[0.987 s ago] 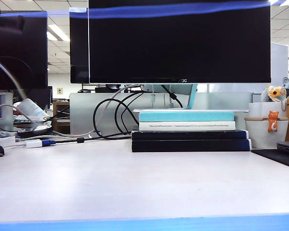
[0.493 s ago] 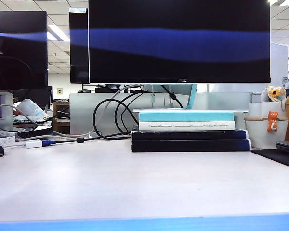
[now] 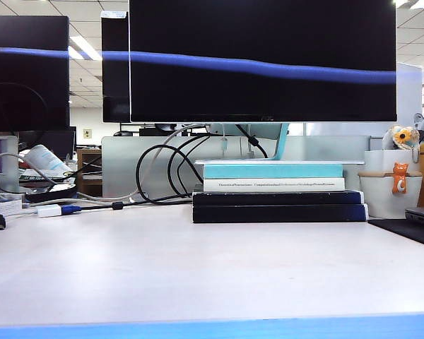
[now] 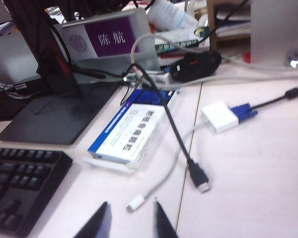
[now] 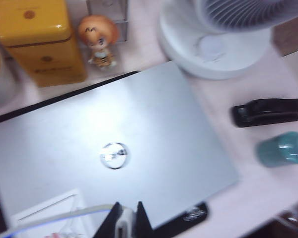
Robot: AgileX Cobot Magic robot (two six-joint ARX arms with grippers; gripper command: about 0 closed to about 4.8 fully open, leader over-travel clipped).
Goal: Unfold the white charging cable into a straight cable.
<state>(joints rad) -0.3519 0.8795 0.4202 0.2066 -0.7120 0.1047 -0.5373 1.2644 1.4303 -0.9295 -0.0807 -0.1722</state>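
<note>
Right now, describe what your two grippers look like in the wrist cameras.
Left gripper: two dark, flat fingers tapering to pointed tips. Right gripper: two black fingers of the same wedge shape, tips close together. No markings or gripper cabling show; the arms themselves are out of view.

An office desk in an open-plan room. Ceiling tiles with strip lights [image 3: 85,48] run behind big dark monitors [image 3: 261,60] standing along the back edge of the desk [image 3: 198,268], one raised on stacked books [image 3: 275,191]. A keyboard [image 4: 20,183], a name plate [image 4: 109,39] with printed characters, a closed laptop [image 5: 109,148], a stapler [image 5: 268,111], a desk fan [image 5: 223,29] and tangled monitor cables [image 3: 162,173] all point to office work.
</note>
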